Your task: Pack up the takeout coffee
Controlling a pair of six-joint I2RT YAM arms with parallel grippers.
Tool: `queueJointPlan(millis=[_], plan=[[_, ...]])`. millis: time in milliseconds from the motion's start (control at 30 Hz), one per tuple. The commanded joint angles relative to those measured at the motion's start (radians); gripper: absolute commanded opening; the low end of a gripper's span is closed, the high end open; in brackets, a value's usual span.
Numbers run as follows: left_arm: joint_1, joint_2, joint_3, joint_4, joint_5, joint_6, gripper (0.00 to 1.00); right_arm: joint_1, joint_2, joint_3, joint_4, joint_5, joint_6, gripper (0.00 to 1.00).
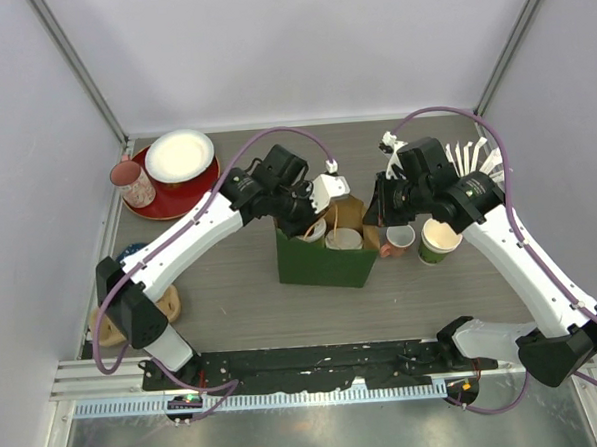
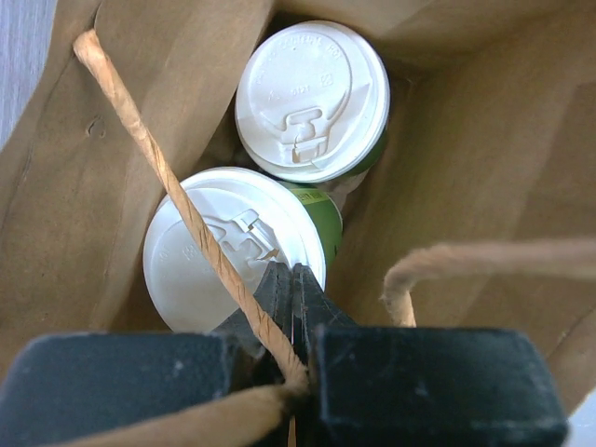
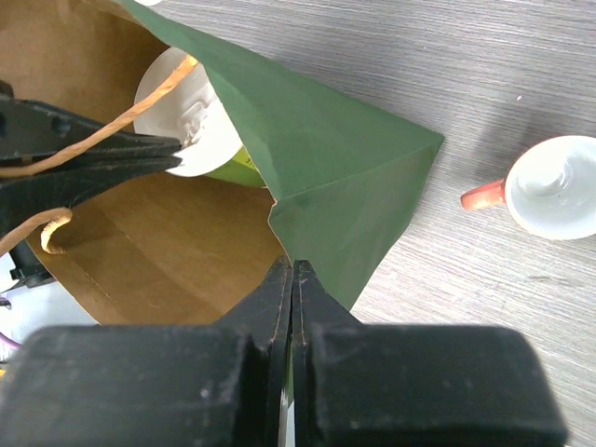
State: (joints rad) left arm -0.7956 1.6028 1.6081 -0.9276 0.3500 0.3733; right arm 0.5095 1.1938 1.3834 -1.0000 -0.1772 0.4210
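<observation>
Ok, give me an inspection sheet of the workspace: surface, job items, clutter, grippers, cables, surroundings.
Surface: grey wood-grain table, no damage seen.
Job's things: two lidded cups side by side inside the green paper bag.
Clutter: lidless green cup and pink-handled mug right of the bag; white plate on red tray, pink cup, far left.
Grippers: left gripper shut at the bag's handle; right gripper shut on the bag's rim.
Cables: purple cable looped over each arm.
Surroundings: white walls, metal frame.
</observation>
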Motion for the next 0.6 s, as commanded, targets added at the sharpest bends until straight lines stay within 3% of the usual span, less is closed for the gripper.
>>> queueJointPlan(millis=[0,167,200,300,400,567], plan=[[0.018,0.016,0.056,0.044,0.018,0.007,0.00,0.007,-0.008,0.026,-0.012,-0.027,-0.021,0.01],[0.019,0.002,0.047,0.030,0.056,0.021,0.00,0.007,-0.003,0.045,-0.015,-0.033,-0.051,0.02],[0.019,0.000,0.044,0.024,0.063,0.021,0.00,0.007,0.006,0.057,-0.015,-0.033,-0.068,0.17],[0.019,-0.003,0.041,0.006,0.072,0.019,0.00,0.007,0.045,0.153,-0.057,-0.013,-0.132,0.40],[0.021,-0.014,0.030,0.003,0.076,0.022,0.00,0.007,0.069,0.249,-0.124,-0.004,-0.165,0.52],[0.019,-0.018,0.035,-0.023,0.084,0.027,0.00,0.006,0.056,0.325,-0.147,0.001,-0.221,0.62]])
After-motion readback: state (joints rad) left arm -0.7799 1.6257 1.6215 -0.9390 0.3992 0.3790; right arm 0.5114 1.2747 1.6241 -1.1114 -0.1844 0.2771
